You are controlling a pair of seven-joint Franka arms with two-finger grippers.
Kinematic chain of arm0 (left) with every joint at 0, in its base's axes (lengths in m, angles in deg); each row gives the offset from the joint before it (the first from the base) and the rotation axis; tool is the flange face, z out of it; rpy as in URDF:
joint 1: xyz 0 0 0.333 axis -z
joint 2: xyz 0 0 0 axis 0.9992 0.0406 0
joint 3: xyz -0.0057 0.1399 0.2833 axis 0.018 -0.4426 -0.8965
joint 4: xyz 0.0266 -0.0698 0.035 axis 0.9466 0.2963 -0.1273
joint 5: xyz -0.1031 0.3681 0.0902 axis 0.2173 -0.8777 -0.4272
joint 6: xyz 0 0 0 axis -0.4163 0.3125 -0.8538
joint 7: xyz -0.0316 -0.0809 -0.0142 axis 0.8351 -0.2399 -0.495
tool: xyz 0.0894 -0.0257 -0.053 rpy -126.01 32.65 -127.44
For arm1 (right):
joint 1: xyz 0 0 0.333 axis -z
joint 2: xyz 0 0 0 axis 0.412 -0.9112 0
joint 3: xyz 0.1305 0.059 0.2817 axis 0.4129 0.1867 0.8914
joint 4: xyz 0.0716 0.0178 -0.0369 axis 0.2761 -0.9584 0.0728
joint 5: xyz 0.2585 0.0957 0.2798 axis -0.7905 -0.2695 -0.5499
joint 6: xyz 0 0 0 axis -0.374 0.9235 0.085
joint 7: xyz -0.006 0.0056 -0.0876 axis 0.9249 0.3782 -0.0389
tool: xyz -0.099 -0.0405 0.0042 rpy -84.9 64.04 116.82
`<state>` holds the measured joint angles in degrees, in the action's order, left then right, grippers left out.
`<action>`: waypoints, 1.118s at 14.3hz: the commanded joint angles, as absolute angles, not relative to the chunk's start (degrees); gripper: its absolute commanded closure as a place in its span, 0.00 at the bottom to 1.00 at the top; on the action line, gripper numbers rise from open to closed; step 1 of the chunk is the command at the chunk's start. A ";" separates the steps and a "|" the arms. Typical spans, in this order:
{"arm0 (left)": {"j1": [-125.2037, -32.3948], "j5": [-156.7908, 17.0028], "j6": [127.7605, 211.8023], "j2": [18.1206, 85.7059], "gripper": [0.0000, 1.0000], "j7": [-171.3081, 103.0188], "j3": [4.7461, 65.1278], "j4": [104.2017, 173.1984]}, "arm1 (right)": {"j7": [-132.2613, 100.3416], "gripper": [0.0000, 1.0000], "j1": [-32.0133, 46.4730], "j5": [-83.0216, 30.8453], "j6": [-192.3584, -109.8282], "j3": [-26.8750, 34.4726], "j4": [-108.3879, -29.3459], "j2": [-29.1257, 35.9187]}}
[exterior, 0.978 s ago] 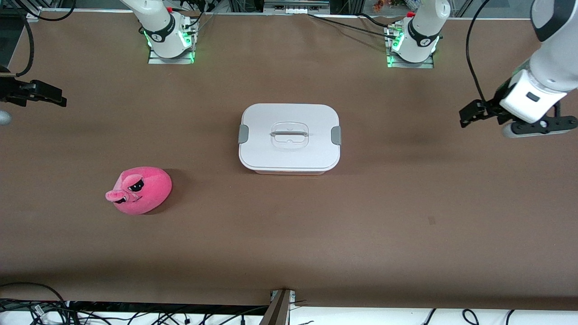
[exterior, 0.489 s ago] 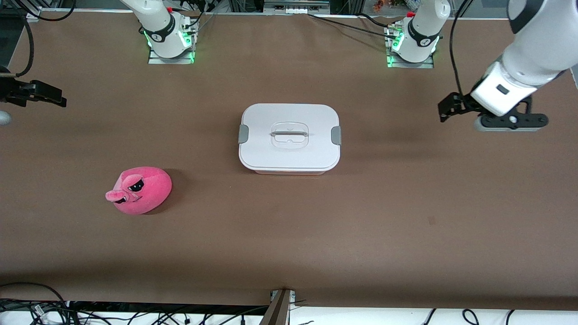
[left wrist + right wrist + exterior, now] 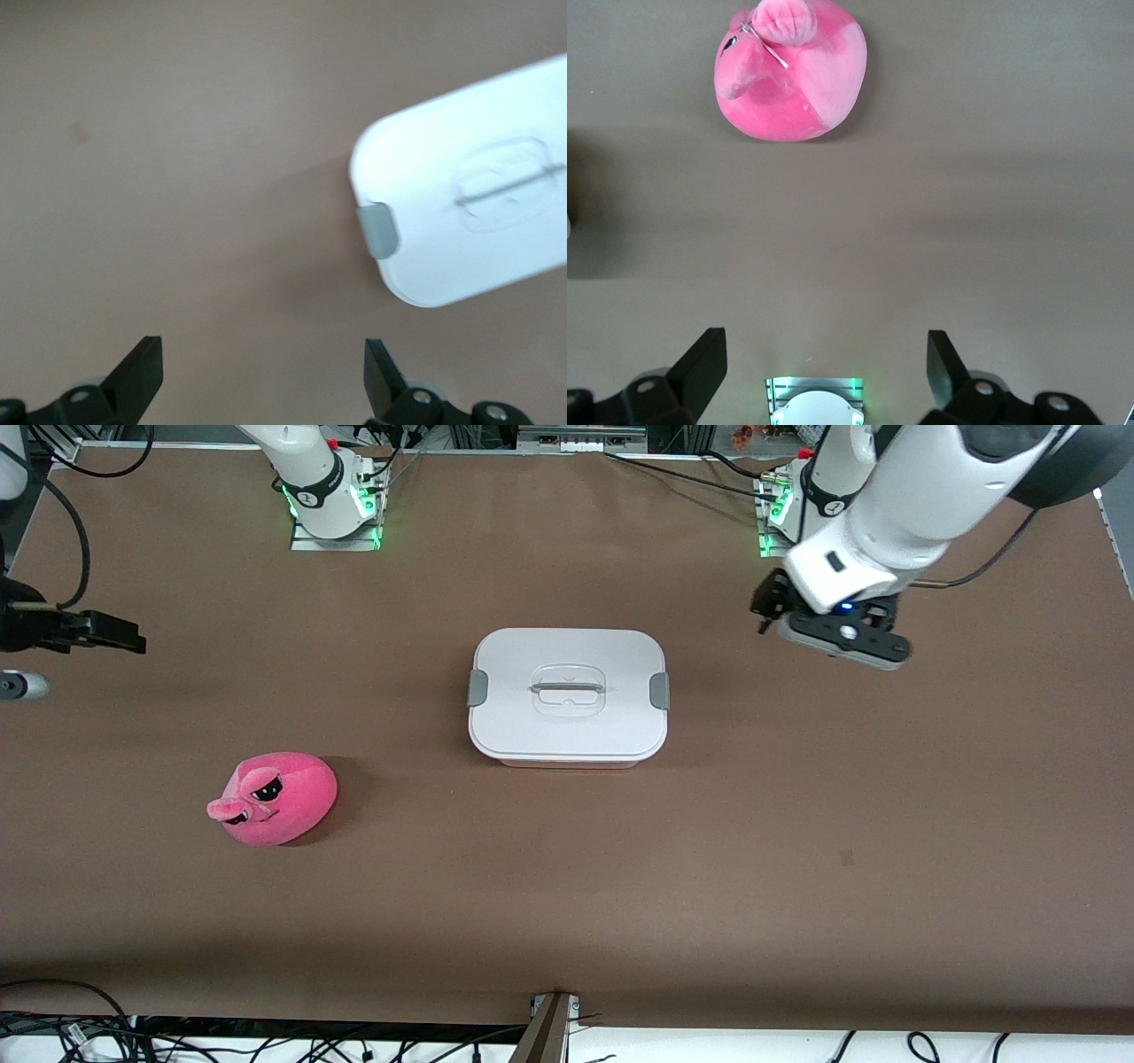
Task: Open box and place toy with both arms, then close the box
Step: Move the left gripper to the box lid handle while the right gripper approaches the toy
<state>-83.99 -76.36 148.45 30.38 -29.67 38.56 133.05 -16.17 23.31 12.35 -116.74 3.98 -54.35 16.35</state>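
Nothing of the task looks done yet, as you can check in the front view: the box (image 3: 568, 697) sits mid-table with its white lid (image 3: 567, 691) on and both grey clips (image 3: 659, 691) against its short ends, and the toy (image 3: 275, 798) lies on bare table, outside the box. Opening, placing the toy and closing are all left, by my reading.

Your left claw (image 3: 769, 609) hangs over bare table beside the box's end toward the left arm's base. Taking the box as the clock centre in the front view, it sits at about two o'clock, near the box but not touching. Its fingers (image 3: 142, 372) stand spread wide with nothing between them, and the left wrist view shows the nearer clip (image 3: 378, 230) and the clear handle (image 3: 507, 181) on the lid.

Your right claw (image 3: 111, 633) is over the table edge at the right arm's end, at about ten o'clock from the toy and well apart from it. It is released too, its fingers (image 3: 704, 363) wide and empty, with the toy (image 3: 790, 69) plain in its wrist view. This arm appears to be coming down and a little further in over the table.

From the box, the toy lies at about eight o'clock, nearer the front camera and toward the right arm's end.
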 commanded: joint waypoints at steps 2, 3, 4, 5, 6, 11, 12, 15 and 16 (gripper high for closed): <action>-79.43 -74.24 147.63 38.75 0.00 -14.64 39.46 125.05 | -15.28 0.00 23.71 12.25 -116.94 4.15 -52.02 12.37; -77.67 -74.14 147.80 40.08 0.00 -11.73 39.46 124.34 | -15.28 0.00 23.54 12.16 -117.21 4.15 -52.02 11.84; -76.35 -74.23 148.06 41.57 0.00 -9.17 39.55 123.81 | -14.41 0.00 23.36 12.16 -118.52 4.41 -52.28 11.14; -74.51 -74.40 149.81 42.45 0.00 -6.45 39.64 123.37 | -10.75 0.00 23.27 12.16 -119.05 4.41 -52.55 10.17; -72.84 -74.32 152.52 43.25 0.00 -4.25 39.64 123.88 | -4.62 0.00 23.36 11.99 -119.49 4.41 -52.46 8.60; -63.87 -77.39 165.71 50.63 0.00 1.99 39.55 125.12 | 7.73 0.00 23.63 11.64 -125.98 4.50 -53.16 2.96; -63.42 -78.96 167.47 51.77 0.00 5.23 39.55 125.73 | 9.75 0.00 23.63 10.85 -128.00 4.50 -53.51 2.00; -61.75 -85.99 172.58 52.31 0.00 7.29 39.55 129.42 | 15.99 0.00 23.63 5.15 -134.25 4.50 -54.04 -1.69; -61.75 -86.09 172.94 52.83 0.00 7.55 39.55 129.60 | 17.40 0.00 23.63 3.83 -135.57 4.50 -54.39 -2.14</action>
<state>-62.34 -84.04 171.21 53.27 5.43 40.01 128.13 13.67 23.27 6.71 -133.22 4.26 -54.28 -0.83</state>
